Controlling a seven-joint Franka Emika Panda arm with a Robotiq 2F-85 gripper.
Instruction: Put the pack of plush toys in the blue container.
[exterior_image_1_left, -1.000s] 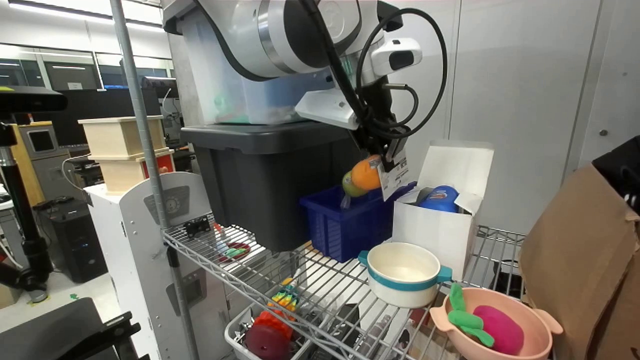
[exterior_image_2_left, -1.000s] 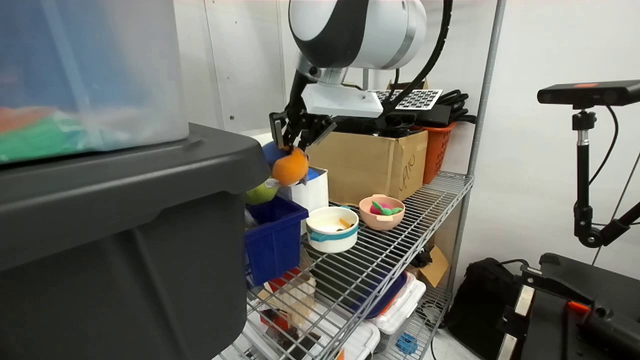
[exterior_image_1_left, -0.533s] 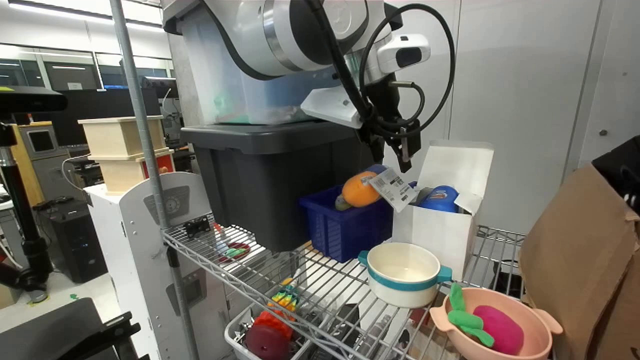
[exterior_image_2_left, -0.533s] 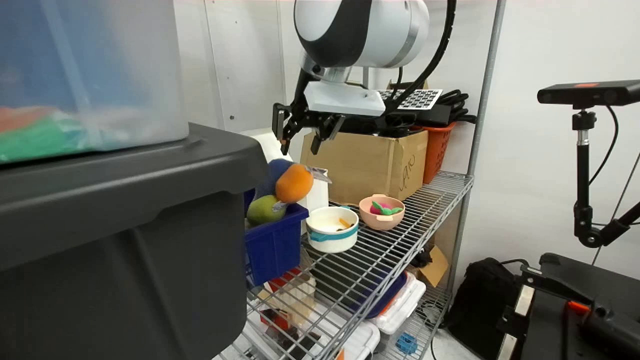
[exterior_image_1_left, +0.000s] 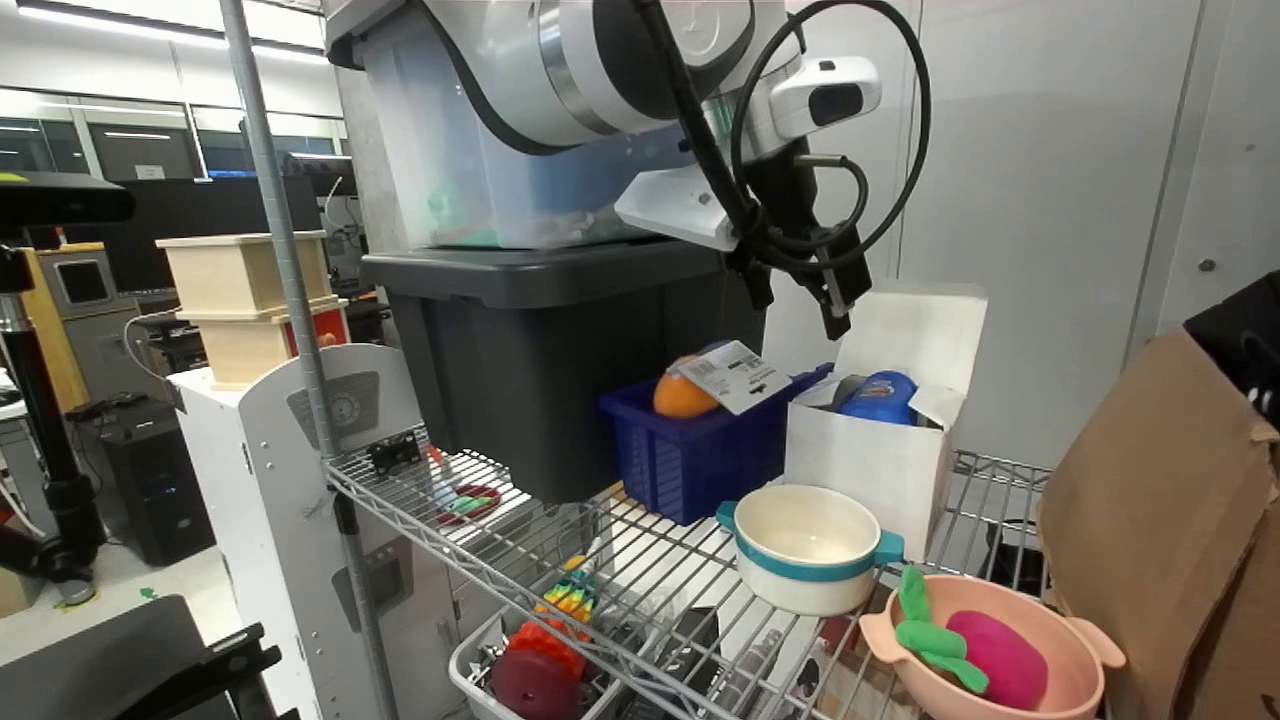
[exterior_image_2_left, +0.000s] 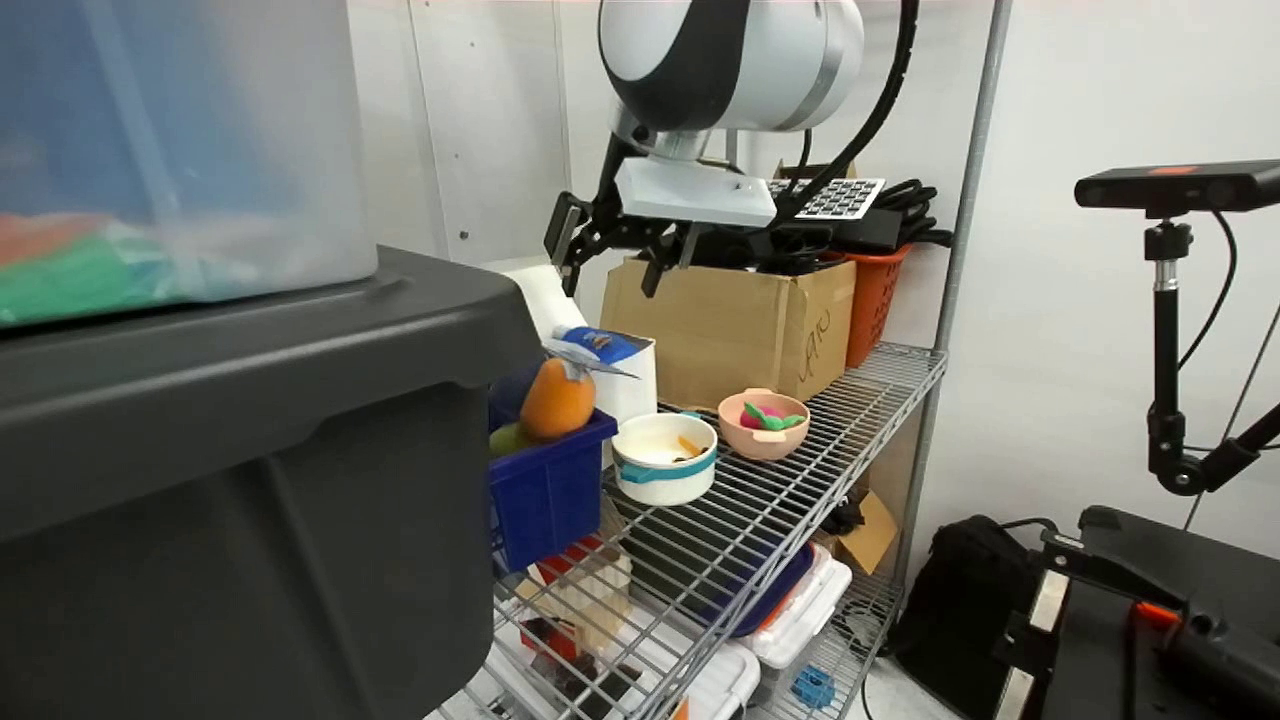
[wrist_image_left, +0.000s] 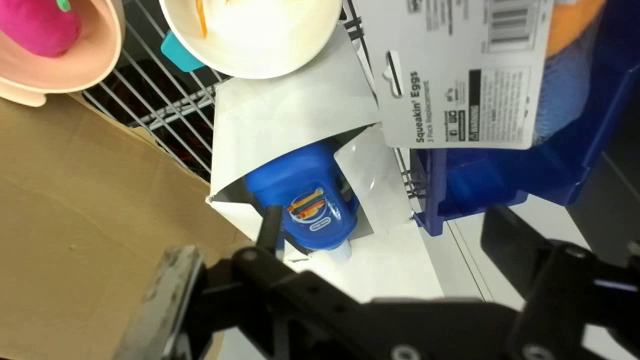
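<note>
Pale wall panels (exterior_image_1_left: 1060, 190) rise behind a grey wire table (exterior_image_2_left: 770, 505). In an exterior view, the royal-blue plastic bin (exterior_image_1_left: 700, 470) on it has a dark grey tote (exterior_image_1_left: 500, 380) at its 10 o'clock, a white cardboard box (exterior_image_1_left: 860, 470) at 3 o'clock and a cream-and-teal pot (exterior_image_1_left: 805, 595) at 4 o'clock, with a pink bowl (exterior_image_1_left: 1075, 672) farther out that way. The Squeakin' Eggs plush pack (exterior_image_2_left: 558, 402) sits in this bin, its orange toy (exterior_image_1_left: 683, 398) standing above the rim in both exterior views and its printed card (exterior_image_1_left: 735, 377) tilted at that toy's 2 o'clock. The gripper (exterior_image_1_left: 800, 314) hangs at the bin's 1 o'clock, apart from the pack; in the wrist view its two fingers (wrist_image_left: 515, 255) are spread wide.
</note>
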